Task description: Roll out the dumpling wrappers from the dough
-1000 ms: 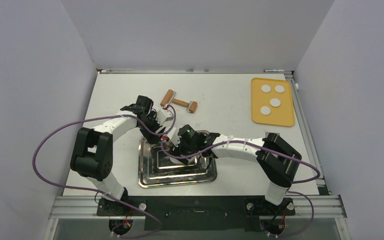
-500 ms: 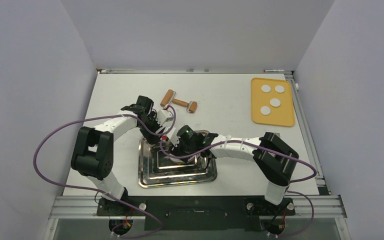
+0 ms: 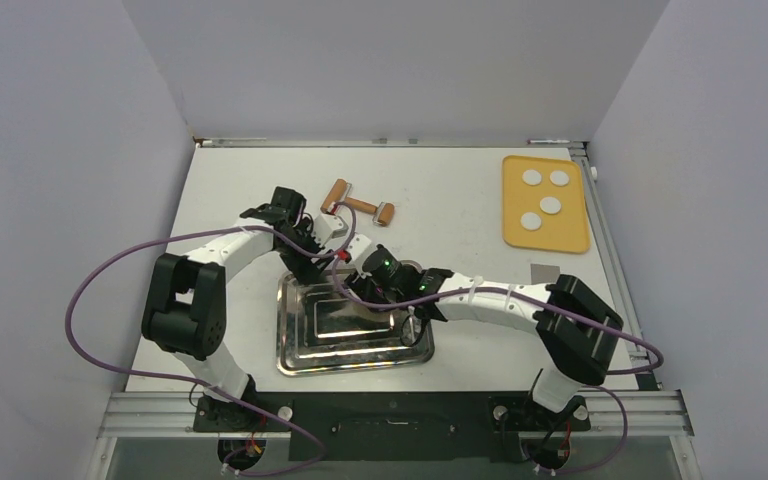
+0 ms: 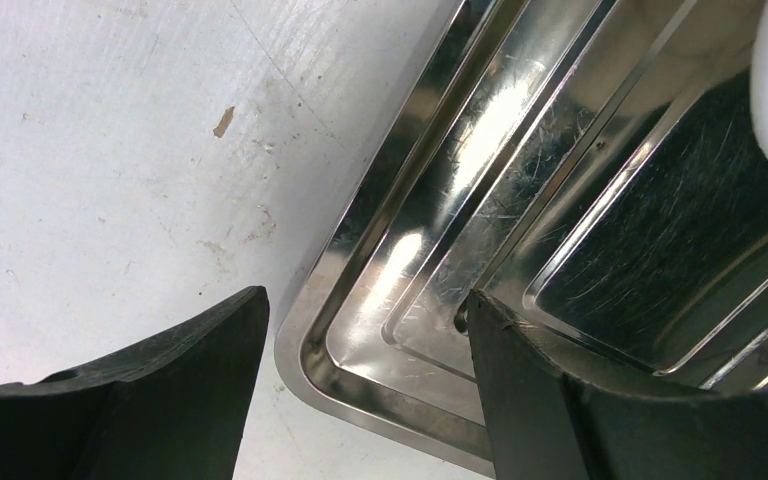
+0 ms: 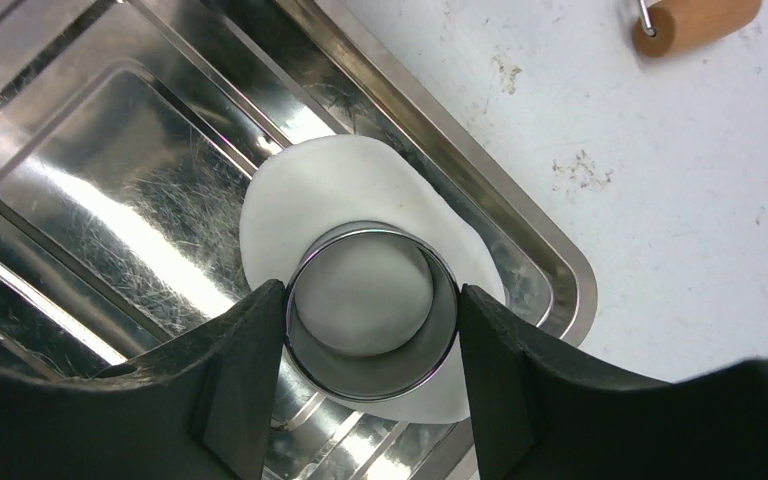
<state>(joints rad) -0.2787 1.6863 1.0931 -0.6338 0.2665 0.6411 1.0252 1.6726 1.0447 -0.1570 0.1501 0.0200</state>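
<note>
I have the right fingers (image 5: 230,390) clamped on either side of a shiny ring cutter (image 5: 370,380); the ring stands over the white dough sheet (image 5: 350,180), and white shows through its opening; I cannot tell whether it is pressed in. The dough sheet lies in a corner of the steel tray (image 5: 520,235), its edge riding up the stepped wall towards the rim; past that rim, at the right of the right wrist view, the bench (image 5: 660,250) is bare but stained, and one end of the rolling pin (image 5: 695,22) pokes in at the upper right.

The left fingers (image 4: 180,370) stand apart and hold nothing; one is over the bench at the lower left of the left wrist view, the other over the inside of the tray at the lower right, with the tray's rounded corner between them; I cannot tell whether either touches it.

In the top view the dumpling wrappers (image 3: 551,205), four small white discs, lie on a yellow board (image 3: 570,235) at the upper right, close to the bench's right edge and well apart from both arms; open bench lies between that board and the tray at lower centre; the rolling pin lies at upper centre, just beyond the left wrist.
</note>
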